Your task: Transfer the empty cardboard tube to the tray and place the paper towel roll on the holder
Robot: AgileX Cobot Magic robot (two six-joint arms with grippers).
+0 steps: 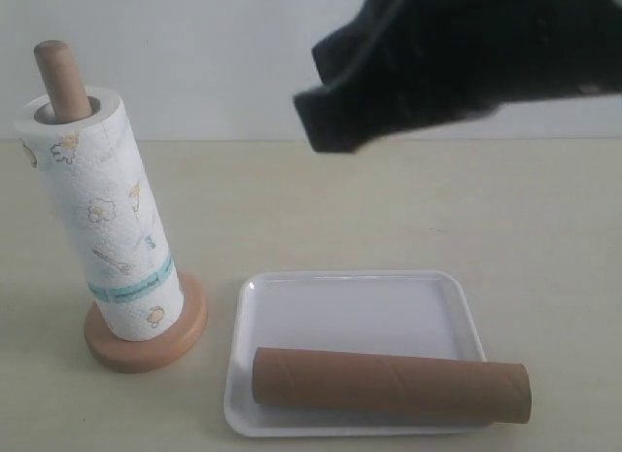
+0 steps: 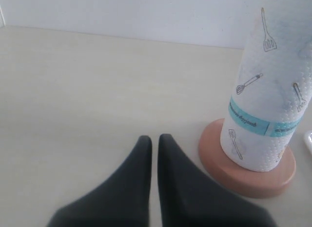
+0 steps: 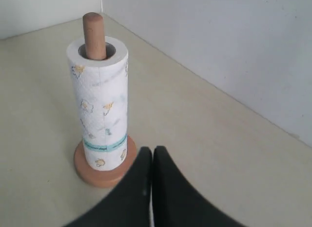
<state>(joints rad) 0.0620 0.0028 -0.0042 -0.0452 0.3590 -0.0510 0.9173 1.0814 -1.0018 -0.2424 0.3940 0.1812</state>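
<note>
The brown cardboard tube [image 1: 391,384] lies lengthwise across the near part of the white tray [image 1: 360,306], one end jutting past the tray's right rim. The paper towel roll [image 1: 102,219] stands upright on the wooden holder [image 1: 146,340], whose post [image 1: 60,78] pokes out of the core. In the wrist views I see the roll [image 2: 268,90] [image 3: 101,105] and the holder base [image 2: 243,175] [image 3: 97,175] too. My left gripper [image 2: 154,139] is shut and empty, low over the table beside the base. My right gripper [image 3: 152,151] is shut and empty, raised above the table; its arm [image 1: 437,63] shows dark at the top.
A pale wall [image 1: 194,44] runs behind the beige tabletop [image 1: 340,199]; in the right wrist view the wall [image 3: 219,51] meets the table at a corner behind the holder.
</note>
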